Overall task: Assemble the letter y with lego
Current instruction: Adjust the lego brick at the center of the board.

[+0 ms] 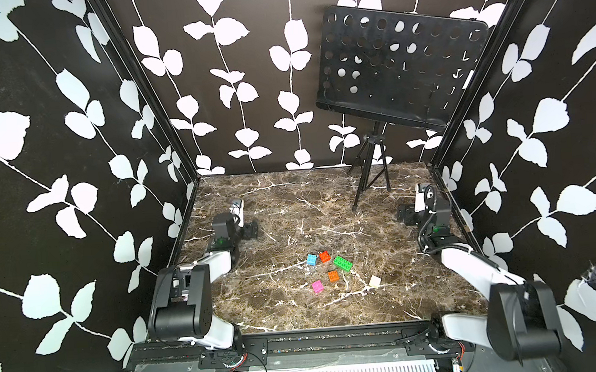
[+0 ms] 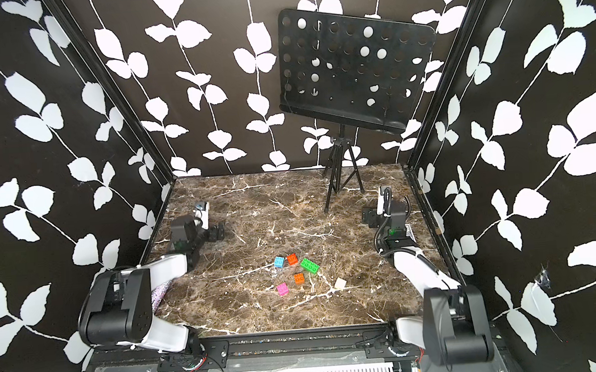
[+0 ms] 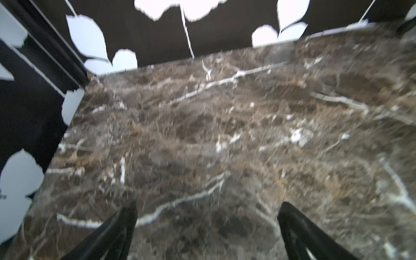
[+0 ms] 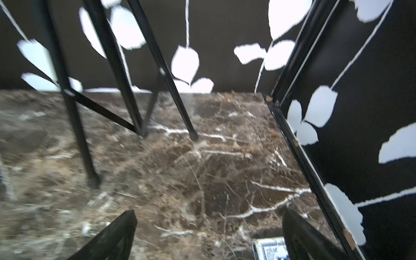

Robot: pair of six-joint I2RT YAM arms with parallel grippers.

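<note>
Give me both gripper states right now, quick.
Left gripper: open, holding nothing.
Right gripper: open, holding nothing.

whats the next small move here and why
Probably bring the open right gripper toward the green brick: nothing is joined yet, the lego lies loose on the table, and the open left gripper also sits empty, away from it.
</note>
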